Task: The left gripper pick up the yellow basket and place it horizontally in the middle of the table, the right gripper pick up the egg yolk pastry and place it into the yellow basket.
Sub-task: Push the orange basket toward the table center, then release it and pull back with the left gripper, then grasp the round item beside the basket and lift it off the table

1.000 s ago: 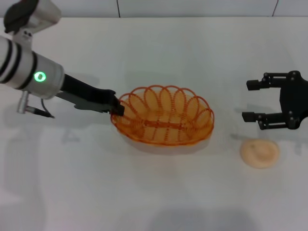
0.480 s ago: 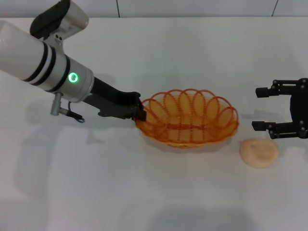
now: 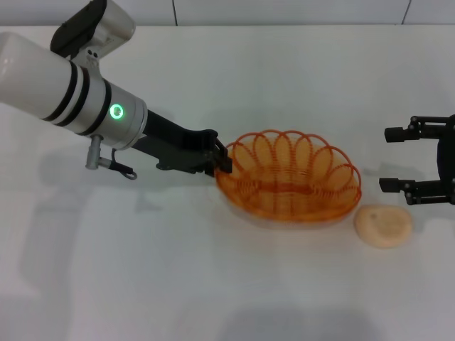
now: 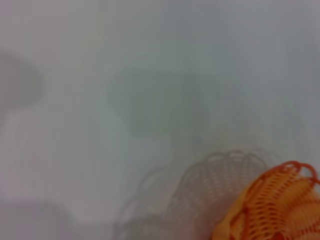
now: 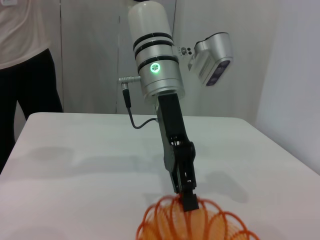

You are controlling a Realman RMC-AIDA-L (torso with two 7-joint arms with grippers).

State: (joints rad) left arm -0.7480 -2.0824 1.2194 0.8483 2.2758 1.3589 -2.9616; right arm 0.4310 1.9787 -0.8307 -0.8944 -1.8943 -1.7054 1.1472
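No text, label, brand, number or sign can be read in any view.

Left gripper (image 3: 222, 162) clamped, arm extended, right gripper (image 3: 398, 160) spread

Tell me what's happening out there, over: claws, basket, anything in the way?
Left claw shut on yellow basket rim, holding it. Right claw open, just behind egg yolk pastry. Pastry on the table close beside basket's right end. Nothing between them.
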